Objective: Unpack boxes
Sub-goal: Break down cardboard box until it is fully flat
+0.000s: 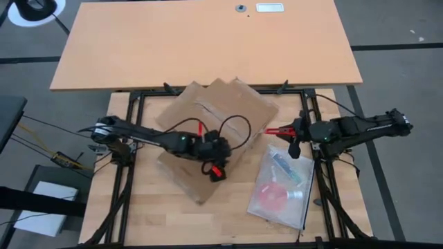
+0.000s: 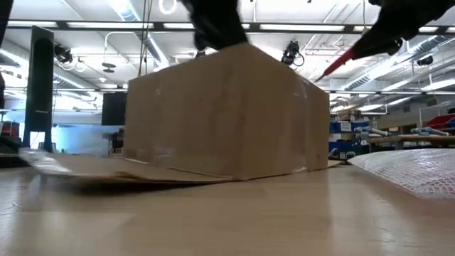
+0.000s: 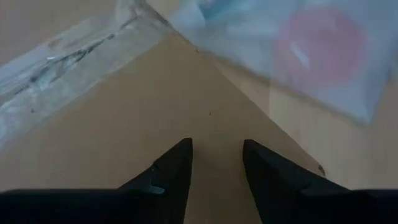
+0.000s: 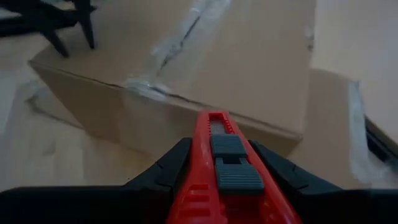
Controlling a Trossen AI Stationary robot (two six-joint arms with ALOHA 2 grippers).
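Note:
The brown cardboard box [image 1: 208, 117] stands mid-table, a clear tape strip [image 3: 56, 62] running across its top. Flaps [image 2: 106, 169] lie flat on the table around its base. My left gripper [image 3: 217, 144] is over the box's near right part [image 1: 220, 160], tilted downward. It is open with nothing between its fingers. My right gripper [image 1: 294, 131] hovers off the box's right side, shut on a red box cutter [image 4: 217, 168] that points at the box. The cutter's tip [image 2: 334, 67] shows in the low view. My right gripper pinches the red box cutter's handle [image 4: 205, 186] between its two fingers, one on each side, beside the grey slider. The cutter lies along the fingers and sticks out past them toward the table's left. It is lifted clear, tilted slightly downward.
A clear plastic bag [image 1: 280, 183] holding a pink round item lies flat on the table, near right of the box. A black cable [image 1: 239, 124] loops over the box top. A second, larger tabletop [image 1: 208, 41] lies beyond the far edge.

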